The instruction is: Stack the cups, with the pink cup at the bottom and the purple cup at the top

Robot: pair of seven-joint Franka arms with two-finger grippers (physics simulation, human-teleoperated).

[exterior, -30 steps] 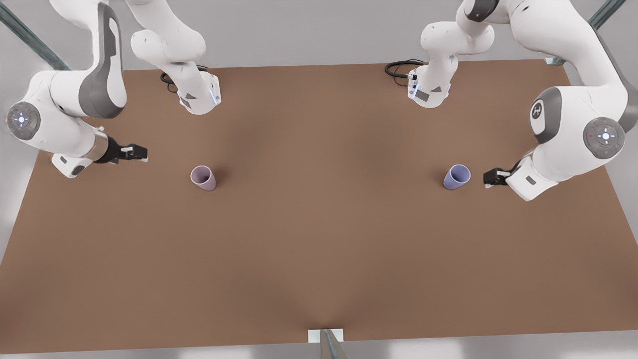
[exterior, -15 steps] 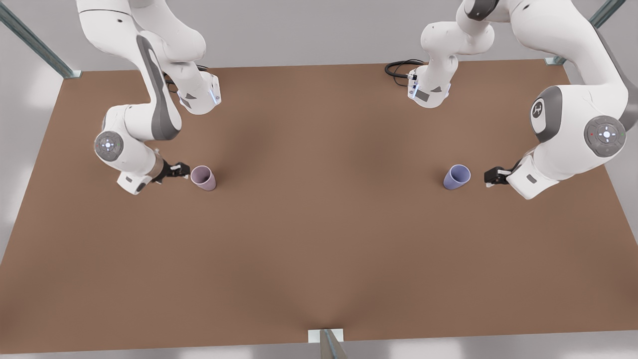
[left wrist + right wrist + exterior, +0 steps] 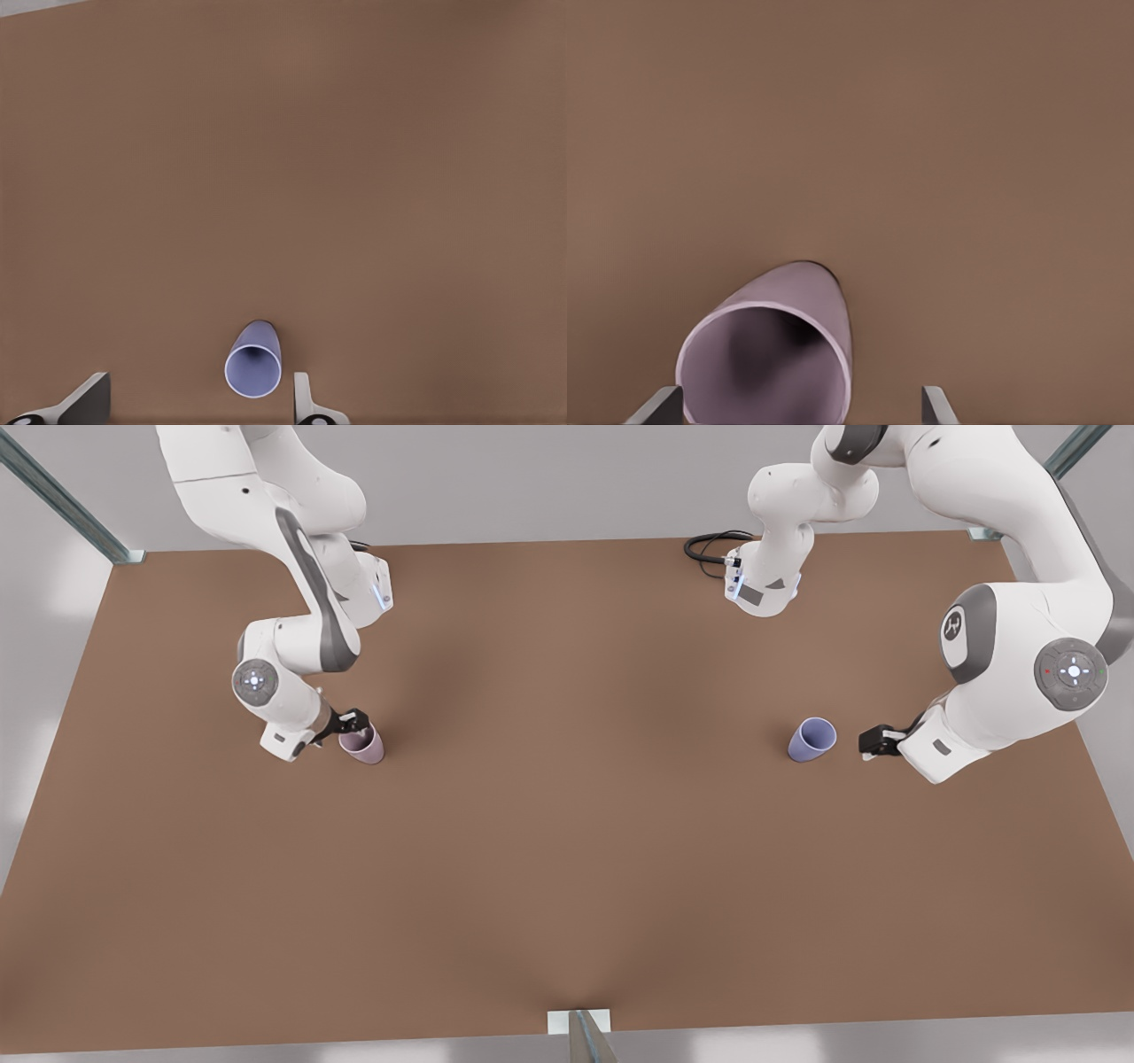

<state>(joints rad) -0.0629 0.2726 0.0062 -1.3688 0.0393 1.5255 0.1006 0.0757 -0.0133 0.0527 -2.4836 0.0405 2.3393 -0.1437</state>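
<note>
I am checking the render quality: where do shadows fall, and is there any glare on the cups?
Front view: soft dark patches lie on the table at its middle; no glare on the matte purple cup. Right wrist view: the pink cup is dark inside and casts a thin shadow beside it. Left wrist view: even, flat light.

The right gripper [image 3: 355,718] travelled in from the table's edge on the front view's left, reaching the pink cup [image 3: 362,743], fingers spread around its rim.

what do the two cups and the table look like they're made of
The pink cup and the purple cup look like matte plastic or ceramic: plain thin walls, no gloss, so which one stays open. The table looks like flat brown board, uniform and dull, without visible grain.
</note>
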